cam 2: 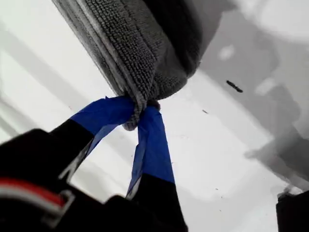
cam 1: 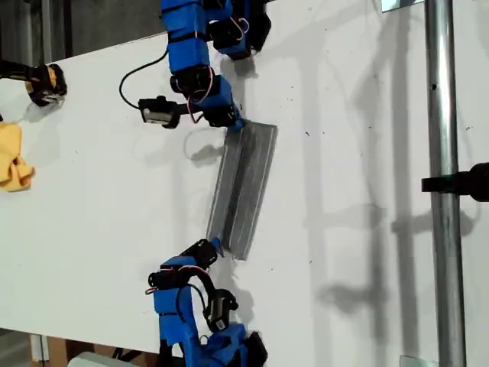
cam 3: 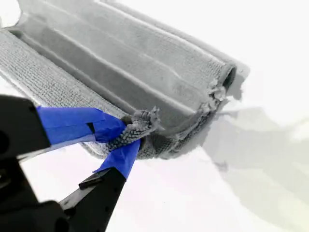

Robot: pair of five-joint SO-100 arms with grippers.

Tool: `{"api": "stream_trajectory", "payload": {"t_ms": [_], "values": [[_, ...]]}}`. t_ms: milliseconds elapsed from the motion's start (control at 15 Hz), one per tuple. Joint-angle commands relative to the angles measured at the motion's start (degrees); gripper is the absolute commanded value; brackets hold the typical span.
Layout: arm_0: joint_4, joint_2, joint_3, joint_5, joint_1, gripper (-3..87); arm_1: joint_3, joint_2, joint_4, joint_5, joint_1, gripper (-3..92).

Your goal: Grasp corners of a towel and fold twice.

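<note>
The towel [cam 1: 244, 183] is a dark grey striped cloth, folded into a long narrow band on the white table [cam 1: 99, 214]. In the exterior view one blue arm's gripper [cam 1: 235, 124] pinches its upper end and another arm's gripper [cam 1: 216, 245] pinches its lower end. The wrist views do not show which arm is which. My first gripper [cam 2: 140, 113] is shut on a bunched corner of the towel [cam 2: 140, 43], which rises away from the jaws. My second gripper [cam 3: 128, 135] is shut on a frayed corner of the folded towel [cam 3: 135, 67].
A small yellow cloth [cam 1: 14, 157] lies at the exterior view's left edge, with a black and yellow object [cam 1: 46, 82] above it. A metal pole [cam 1: 443, 183] with a black clamp [cam 1: 466, 182] runs down the exterior view's right side.
</note>
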Motion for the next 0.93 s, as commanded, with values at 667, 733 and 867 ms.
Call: {"api": "stream_trajectory", "payload": {"t_ms": [667,733,867], "values": [[-8.5,-5.1,13.1,-19.5,13.2,-0.9,1.6,-22.2,-16.2,10.3,-14.1,-0.2],[-8.7,-5.3,13.4,-20.3,12.0,0.6,2.5,-21.8,-15.7,10.5,-13.0,1.7],[-6.9,-4.6,13.4,-20.9,11.1,22.1,2.8,-20.7,-13.4,10.5,-12.3,27.3]]}}
